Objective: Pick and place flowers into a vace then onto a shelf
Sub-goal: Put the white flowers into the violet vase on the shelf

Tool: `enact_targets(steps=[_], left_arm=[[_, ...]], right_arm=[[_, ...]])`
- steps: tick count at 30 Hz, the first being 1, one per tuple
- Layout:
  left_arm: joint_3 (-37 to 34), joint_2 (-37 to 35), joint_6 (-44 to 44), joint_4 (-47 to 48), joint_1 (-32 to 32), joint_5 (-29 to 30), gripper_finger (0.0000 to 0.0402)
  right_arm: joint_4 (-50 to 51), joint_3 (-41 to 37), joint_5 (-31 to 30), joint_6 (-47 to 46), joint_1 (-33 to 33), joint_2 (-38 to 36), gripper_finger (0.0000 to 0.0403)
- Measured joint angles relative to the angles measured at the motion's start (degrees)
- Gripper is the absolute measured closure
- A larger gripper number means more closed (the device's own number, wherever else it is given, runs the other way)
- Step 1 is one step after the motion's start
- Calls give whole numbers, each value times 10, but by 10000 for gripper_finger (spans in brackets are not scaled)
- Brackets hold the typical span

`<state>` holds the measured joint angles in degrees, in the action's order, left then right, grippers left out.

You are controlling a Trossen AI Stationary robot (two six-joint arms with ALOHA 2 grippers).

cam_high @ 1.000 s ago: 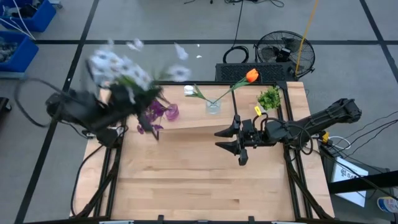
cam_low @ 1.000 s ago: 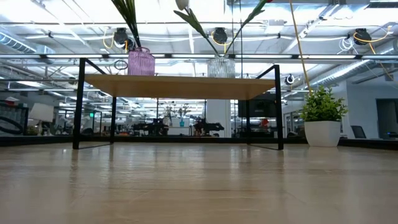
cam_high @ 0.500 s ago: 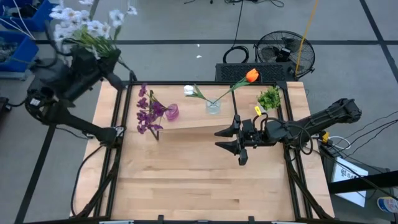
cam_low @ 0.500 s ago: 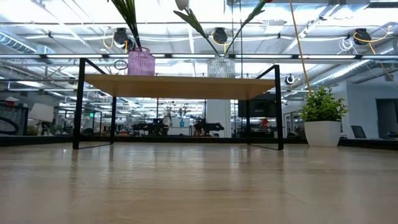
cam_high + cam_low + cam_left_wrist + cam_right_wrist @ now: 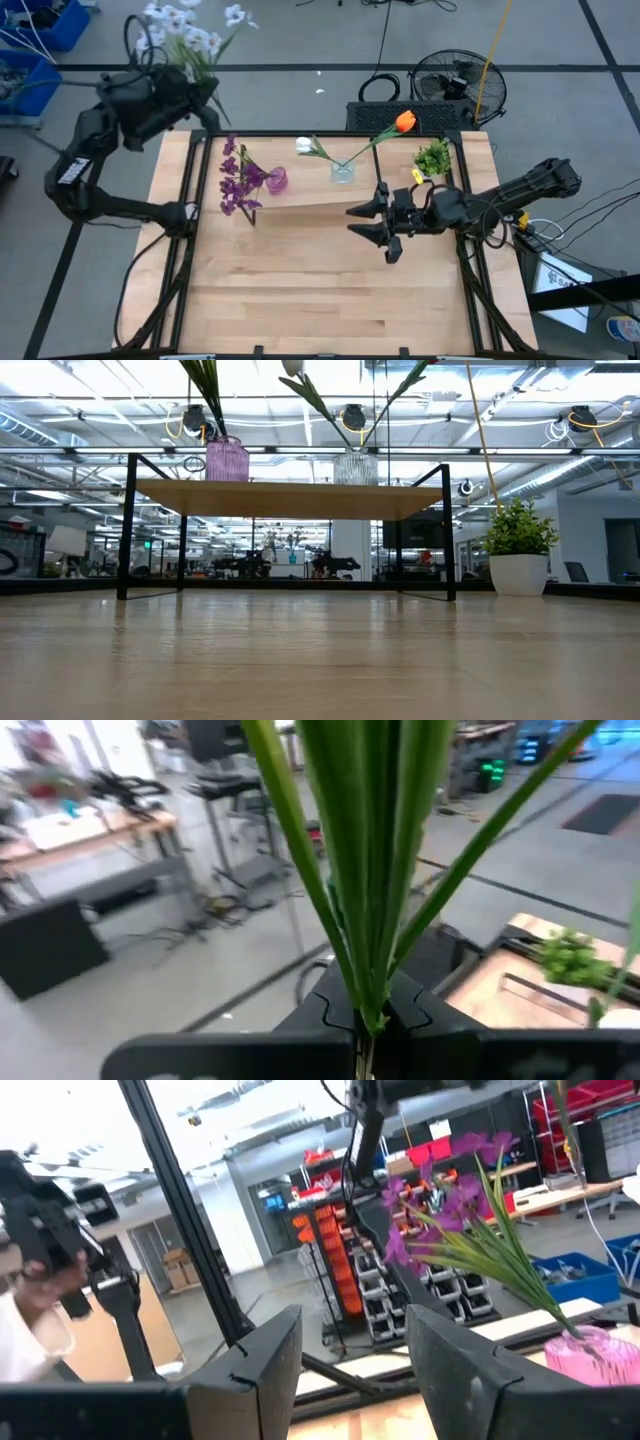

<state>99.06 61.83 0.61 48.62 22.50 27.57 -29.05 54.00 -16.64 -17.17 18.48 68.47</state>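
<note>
High view: left gripper [image 5: 190,88] pinches the white flowers [image 5: 190,25], blooms fanning just past its fingertips, seemingly beyond the table's far corner. Right gripper [image 5: 378,222] hovers spread, near the shelf [image 5: 310,192].

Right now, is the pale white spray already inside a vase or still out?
Out. The left gripper holds the pale white spray by its stems, beyond the table's far left corner.

White spray [image 5: 370,840] blooms beyond frame edge
</note>
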Motion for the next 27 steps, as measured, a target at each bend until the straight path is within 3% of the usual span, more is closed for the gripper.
enact_targets(steps=[6, 12, 22, 27], left_arm=[[-79, 1, 19, -77, 108, -177, 398], [-167, 2, 55, -140, 157, -340, 398], [-246, 0, 75, -255, 158, -448, 398], [-265, 0, 73, -264, 158, -497, 398]], right_arm=[[-3, 0, 2, -20, 0, 0, 232], [-3, 0, 2, -30, 0, 0, 232], [9, 0, 2, -16, 0, 0, 232], [7, 0, 2, -14, 0, 0, 232]])
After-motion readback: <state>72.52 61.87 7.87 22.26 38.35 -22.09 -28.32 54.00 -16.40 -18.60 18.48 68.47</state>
